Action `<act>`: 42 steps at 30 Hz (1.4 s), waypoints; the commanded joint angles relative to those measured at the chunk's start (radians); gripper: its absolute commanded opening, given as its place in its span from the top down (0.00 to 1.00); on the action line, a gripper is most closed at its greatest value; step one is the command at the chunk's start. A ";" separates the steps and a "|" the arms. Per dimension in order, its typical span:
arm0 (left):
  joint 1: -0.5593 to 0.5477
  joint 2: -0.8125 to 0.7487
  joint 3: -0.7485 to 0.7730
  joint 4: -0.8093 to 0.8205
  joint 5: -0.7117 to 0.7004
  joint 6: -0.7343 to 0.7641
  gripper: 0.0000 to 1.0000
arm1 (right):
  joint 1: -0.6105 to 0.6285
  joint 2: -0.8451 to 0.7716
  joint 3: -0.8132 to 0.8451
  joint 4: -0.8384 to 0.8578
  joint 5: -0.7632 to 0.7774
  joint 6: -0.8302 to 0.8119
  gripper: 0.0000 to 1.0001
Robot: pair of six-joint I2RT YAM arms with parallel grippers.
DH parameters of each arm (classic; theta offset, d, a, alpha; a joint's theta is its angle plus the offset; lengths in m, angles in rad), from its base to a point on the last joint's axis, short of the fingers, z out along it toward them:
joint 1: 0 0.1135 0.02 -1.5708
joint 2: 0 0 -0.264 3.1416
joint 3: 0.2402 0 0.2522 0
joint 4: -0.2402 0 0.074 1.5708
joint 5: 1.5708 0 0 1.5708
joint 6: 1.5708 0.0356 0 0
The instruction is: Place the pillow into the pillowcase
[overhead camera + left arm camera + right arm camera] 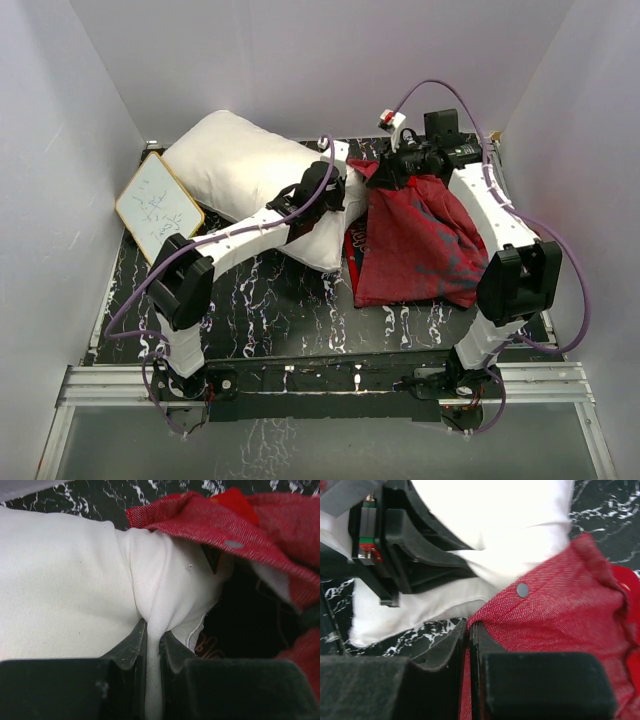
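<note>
Pillow (235,165) lies on the desk (260,310) to the left of the pillowcase (415,245), one corner just under the pillowcase's raised lip and the bulk outside it. Left pincer (153,640) is pressed together on a thin fold of white pillow fabric right at the pillowcase mouth. Right pincer (468,630) is pinching the red hem of the pillowcase, just beside the snap button (522,590).

Step in hand, as I judge it: feeding the first corner in, so the task is at an early stage. To do it well:
- Lift the hem up and away from the pillowcase body so the mouth gapes.
- Drive the corner low and deep toward the pillowcase's closed end, not bunched at the hem.
- Go slowly, since the thin fold could slip out.
</note>
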 commanded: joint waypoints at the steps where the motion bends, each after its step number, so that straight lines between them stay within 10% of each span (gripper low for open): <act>1: -0.034 -0.049 -0.011 0.308 -0.115 -0.093 1.00 | 0.028 0.017 0.103 -0.036 -0.056 0.029 0.92; 6: -0.130 -0.028 -0.104 0.635 -0.295 -0.154 1.00 | 0.027 0.027 0.192 -0.018 -0.089 0.113 0.92; 11: -0.134 0.116 0.007 0.569 -0.338 -0.278 1.00 | 0.017 0.012 0.151 0.038 -0.045 0.154 0.92; 18: -0.010 0.102 -0.109 0.634 0.149 -0.349 0.17 | -0.028 0.041 0.047 0.070 -0.005 0.162 0.92; 22: 0.015 -0.079 -0.208 0.567 0.283 -0.168 0.05 | -0.042 0.041 0.000 0.092 0.001 0.150 0.92; 28: 0.028 -0.338 -0.255 0.152 0.534 0.040 0.12 | -0.043 0.029 -0.025 0.101 -0.015 0.144 0.92; 33: 0.022 -0.516 -0.386 -0.074 0.622 0.076 0.44 | -0.042 0.013 -0.037 0.111 -0.054 0.158 0.92; 37: -0.026 -0.668 -0.591 -0.007 0.620 0.071 0.69 | -0.042 -0.006 -0.064 0.123 -0.091 0.158 0.92; 42: -0.103 -0.707 -0.830 0.263 0.567 -0.130 0.68 | -0.042 -0.064 -0.139 0.159 -0.106 0.157 0.92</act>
